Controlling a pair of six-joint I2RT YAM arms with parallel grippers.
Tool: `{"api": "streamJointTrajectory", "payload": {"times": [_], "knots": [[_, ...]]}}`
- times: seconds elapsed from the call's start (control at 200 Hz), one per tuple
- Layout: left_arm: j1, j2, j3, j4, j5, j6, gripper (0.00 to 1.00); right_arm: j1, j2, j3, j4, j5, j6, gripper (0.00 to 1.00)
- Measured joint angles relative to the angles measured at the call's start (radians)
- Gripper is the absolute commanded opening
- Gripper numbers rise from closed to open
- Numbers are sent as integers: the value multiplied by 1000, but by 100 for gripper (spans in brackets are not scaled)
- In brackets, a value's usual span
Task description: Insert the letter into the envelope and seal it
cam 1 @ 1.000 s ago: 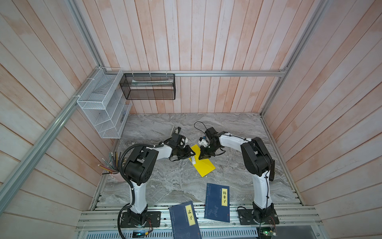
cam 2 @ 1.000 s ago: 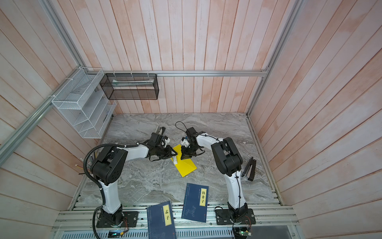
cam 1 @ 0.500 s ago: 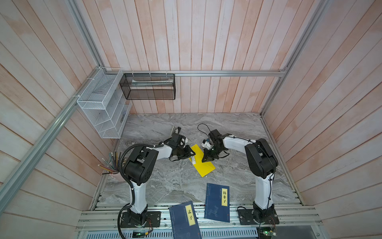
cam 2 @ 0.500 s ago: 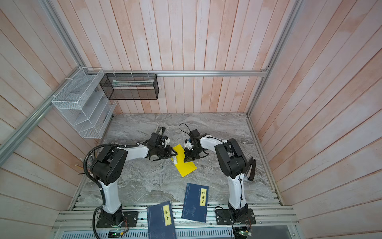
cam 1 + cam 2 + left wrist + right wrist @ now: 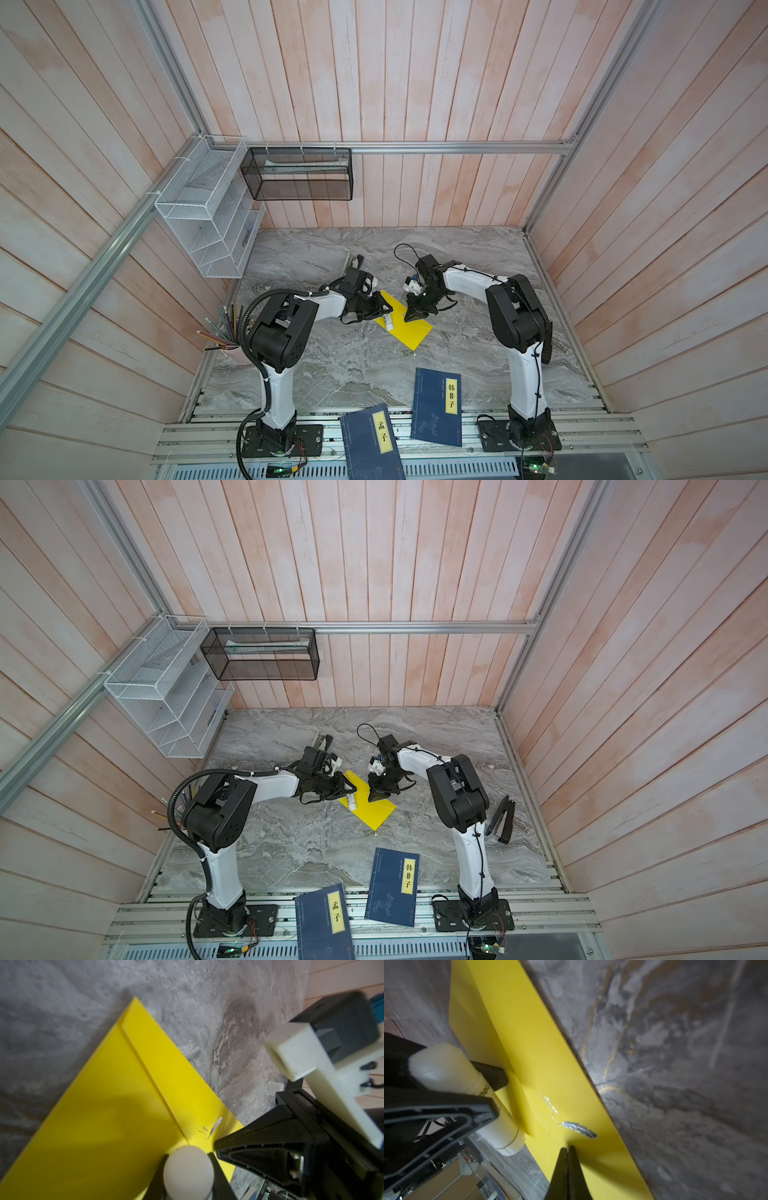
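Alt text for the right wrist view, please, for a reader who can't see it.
The right claw, shut, appears to press its tips on a yellow envelope beside a silver feather mark, on a grey marble table. Next to it the left claw holds a white tube by the envelope's edge.

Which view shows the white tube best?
The right wrist view: the white tube shows most of its length and lettering, pinched in the left claw. The left wrist view shows only its round end; both top views, a tiny white speck.

Bright yellow envelope (image 5: 409, 334) with a silver feather mark (image 5: 578, 1129) — grey veined tabletop (image 5: 353, 365), dark blue yellow-labelled books (image 5: 430, 415).
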Motion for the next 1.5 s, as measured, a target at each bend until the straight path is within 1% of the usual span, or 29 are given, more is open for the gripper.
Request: {"api": "streamJointTrajectory", "payload": {"times": [0.11,0.36,0.455,0.56,0.715,0.785,0.91,1.02,1.165,1.316,1.411,1.501], "knots": [[0,0,0,-6,0,2,0,14,21,37,-2,10,3,0],[0,0,0,-8,0,3,0,18,31,60,-16,14,14,0],[1,0,0,-8,0,3,0,20,17,45,-1,22,17,0],[1,0,0,-8,1,3,0,20,-32,0,19,42,19,1],[1,-7,0,-13,-2,3,0,14,-173,-76,69,63,25,13],[1,-18,0,-25,-13,6,0,11,-241,-105,105,76,33,15],[1,-47,3,-52,-34,14,0,3,-348,-172,183,102,48,24],[-2,-71,29,-81,-49,23,0,0,-428,-250,266,133,51,29],[-6,-134,67,-101,-53,27,0,0,-572,-392,406,173,47,32],[-19,-209,117,-121,-61,34,0,0,-792,-591,621,191,13,33],[-37,-253,159,-131,-76,50,0,0,-926,-713,757,177,-15,33],[-63,-289,196,-138,-87,73,0,0,-999,-785,846,140,-39,35]]}}
